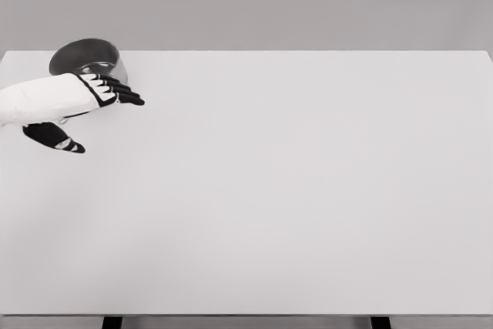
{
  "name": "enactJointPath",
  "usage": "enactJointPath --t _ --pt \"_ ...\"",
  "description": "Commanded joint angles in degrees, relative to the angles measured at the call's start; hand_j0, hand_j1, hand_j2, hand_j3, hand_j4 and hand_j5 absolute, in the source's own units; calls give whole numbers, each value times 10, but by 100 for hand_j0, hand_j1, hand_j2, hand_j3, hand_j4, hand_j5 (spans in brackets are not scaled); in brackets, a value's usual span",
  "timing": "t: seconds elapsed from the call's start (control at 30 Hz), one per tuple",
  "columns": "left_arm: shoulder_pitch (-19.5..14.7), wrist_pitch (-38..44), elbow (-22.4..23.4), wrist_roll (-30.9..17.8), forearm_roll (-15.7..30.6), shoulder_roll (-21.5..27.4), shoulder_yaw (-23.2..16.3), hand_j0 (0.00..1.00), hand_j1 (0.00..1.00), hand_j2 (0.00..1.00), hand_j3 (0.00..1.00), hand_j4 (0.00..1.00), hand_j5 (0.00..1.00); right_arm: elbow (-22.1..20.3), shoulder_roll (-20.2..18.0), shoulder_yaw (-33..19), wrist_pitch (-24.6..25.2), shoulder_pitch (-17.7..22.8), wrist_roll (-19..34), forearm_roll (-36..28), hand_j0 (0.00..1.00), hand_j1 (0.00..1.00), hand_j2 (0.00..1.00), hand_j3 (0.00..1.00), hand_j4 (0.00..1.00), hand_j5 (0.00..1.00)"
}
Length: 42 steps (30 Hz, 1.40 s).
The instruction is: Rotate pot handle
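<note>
Left hand [92,102] in front of the pot [87,59], near the table's far left corner.

The left hand enters from the left edge. Its four dark fingers [123,96] are stretched out and pressed together, and the thumb is spread apart below them; it holds nothing. Just behind the hand stands the metal pot on the white table [308,190], partly hidden by it. The pot's handle cannot be seen clearly.

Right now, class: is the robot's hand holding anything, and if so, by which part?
Nothing is held: the left hand has its fingers extended, in front of the pot.
</note>
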Motion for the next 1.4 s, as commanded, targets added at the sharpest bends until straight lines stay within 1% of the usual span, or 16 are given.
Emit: enactJointPath --t 0.0,0.17,0.33,0.4,0.47,0.5,0.57,0.6,0.63,0.7,0.73,0.83,0.93,1.03,1.13,1.37 --pt "0 0 -3 -1 3 -2 0 100 100 100 100 100 100 0 0 0 0 0 0 0 100 100 100 100 100 100" --pt "-1 2 -1 -1 2 -2 0 100 100 100 100 100 100 1 0 -1 1 4 1 0 100 100 100 100 100 100" --pt "-4 7 5 -1 4 -38 2 100 100 100 100 100 100 1 0 -1 1 4 1 0 100 100 100 100 100 100" --pt "-36 35 20 -1 49 -37 -3 100 100 100 100 100 100 1 0 -1 1 4 1 0 100 100 100 100 100 100" --pt "-69 110 20 -1 58 -38 -28 100 100 100 100 100 100 1 0 0 1 4 1 0 100 100 100 100 100 100" --pt "-96 159 20 -1 62 -39 -61 100 100 100 100 100 100 1 0 -1 1 4 1 0 100 100 100 100 100 100" --pt "-108 180 26 -1 71 -44 -104 100 100 100 100 100 100 1 0 -1 1 4 0 1 100 100 100 100 100 100" --pt "-132 231 38 17 68 -65 -131 100 100 100 100 100 100 1 0 -1 1 4 1 0 100 100 100 100 100 100" --pt "-170 272 50 33 68 -82 -174 100 100 100 100 100 100 1 0 -1 1 4 1 0 100 100 100 100 100 100" --pt "-220 350 60 31 67 -113 -223 100 100 100 100 100 100 1 0 -1 1 4 1 0 100 100 100 100 100 100" --pt "-232 393 69 29 67 -119 -240 100 100 100 100 100 100 1 0 -1 1 4 1 0 100 100 100 100 100 100" --pt "-234 425 81 34 68 -112 -249 100 100 100 100 100 100 1 0 -1 1 4 1 0 100 100 100 100 100 100" --pt "-232 428 85 35 67 -96 -251 100 100 100 100 100 100 1 0 -1 1 4 1 0 100 100 100 100 100 100" --pt "-226 429 86 36 66 -62 -250 100 100 100 100 100 100 1 0 -1 1 4 1 0 100 100 100 100 100 100" --pt "-217 429 101 38 41 -62 -250 100 100 100 100 100 100 1 0 -1 1 4 1 0 100 100 100 100 100 100" --pt "-215 430 118 70 19 -61 -250 100 100 100 100 100 100 1 0 -1 1 4 1 0 100 100 100 100 100 100"
